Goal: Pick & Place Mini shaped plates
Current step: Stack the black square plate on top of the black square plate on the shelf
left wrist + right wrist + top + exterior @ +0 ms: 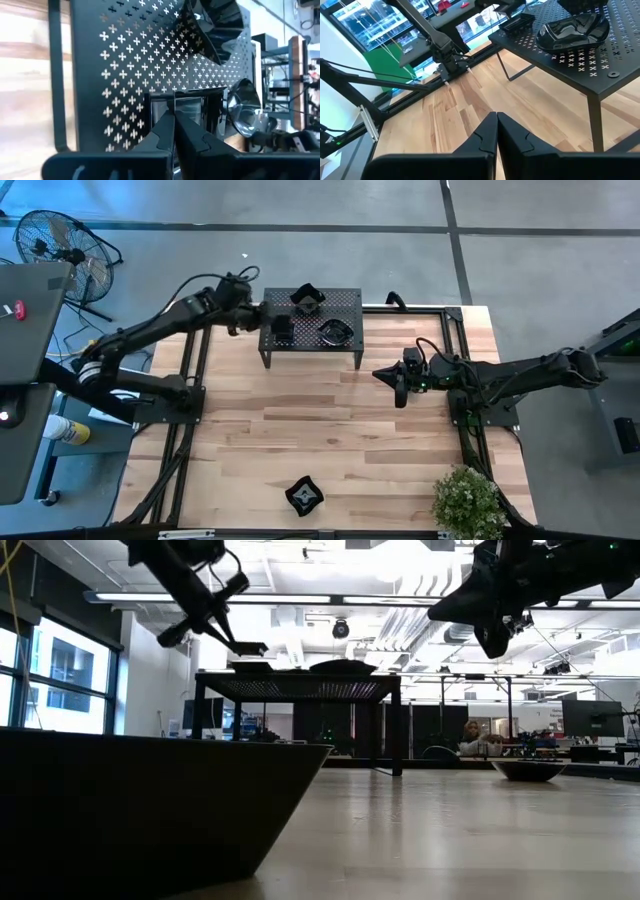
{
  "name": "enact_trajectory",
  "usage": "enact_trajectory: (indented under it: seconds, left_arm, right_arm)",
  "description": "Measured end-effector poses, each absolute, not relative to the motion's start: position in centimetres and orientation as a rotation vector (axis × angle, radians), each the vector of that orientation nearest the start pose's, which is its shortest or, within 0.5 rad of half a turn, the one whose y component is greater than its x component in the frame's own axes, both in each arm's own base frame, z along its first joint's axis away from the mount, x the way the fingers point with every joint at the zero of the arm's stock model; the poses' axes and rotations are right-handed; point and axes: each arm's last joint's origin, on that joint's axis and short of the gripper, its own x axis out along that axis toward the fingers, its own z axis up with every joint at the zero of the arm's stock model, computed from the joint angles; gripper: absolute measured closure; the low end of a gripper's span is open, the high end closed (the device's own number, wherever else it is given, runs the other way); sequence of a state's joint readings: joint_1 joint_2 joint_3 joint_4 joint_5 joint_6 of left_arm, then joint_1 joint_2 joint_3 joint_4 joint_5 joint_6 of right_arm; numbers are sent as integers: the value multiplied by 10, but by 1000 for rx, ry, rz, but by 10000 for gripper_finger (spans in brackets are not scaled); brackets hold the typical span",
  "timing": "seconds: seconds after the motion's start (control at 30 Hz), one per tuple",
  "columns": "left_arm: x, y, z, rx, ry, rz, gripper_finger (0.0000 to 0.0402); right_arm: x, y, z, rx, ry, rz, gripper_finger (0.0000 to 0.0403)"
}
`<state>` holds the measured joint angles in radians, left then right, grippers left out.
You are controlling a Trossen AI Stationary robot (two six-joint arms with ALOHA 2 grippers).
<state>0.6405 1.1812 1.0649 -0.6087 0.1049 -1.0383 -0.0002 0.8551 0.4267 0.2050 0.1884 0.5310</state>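
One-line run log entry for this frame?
left gripper: shut, empty, above square glossy black mini plate, atop black perforated metal rack | right gripper: shut, empty, above table

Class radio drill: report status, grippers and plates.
Left gripper shut, empty, above square plate atop rack. Right gripper shut, empty, beside rack. One plate on table's near edge.

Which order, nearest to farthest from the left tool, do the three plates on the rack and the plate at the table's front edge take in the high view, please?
From the left tool, shut at the rack's left side:
1. Square plate, at the tool's tip.
2. Dark plate, rack's rear middle.
3. Wavy plate, rack's right part.
4. Lone plate, table's front edge.
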Motion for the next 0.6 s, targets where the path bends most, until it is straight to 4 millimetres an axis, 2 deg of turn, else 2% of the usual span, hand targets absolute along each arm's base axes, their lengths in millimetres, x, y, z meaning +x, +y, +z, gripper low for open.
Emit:
enact_trajectory:
  seconds: [0.33, 0.6]
  left_arm:
    - [209, 151, 300, -1252, 433, 820, 393]
    - [209, 151, 300, -1255, 433, 816, 352]
  right_arm:
    - [188, -6, 234, 508, 165, -250, 399]
    - [188, -6, 234, 505, 165, -250, 399]
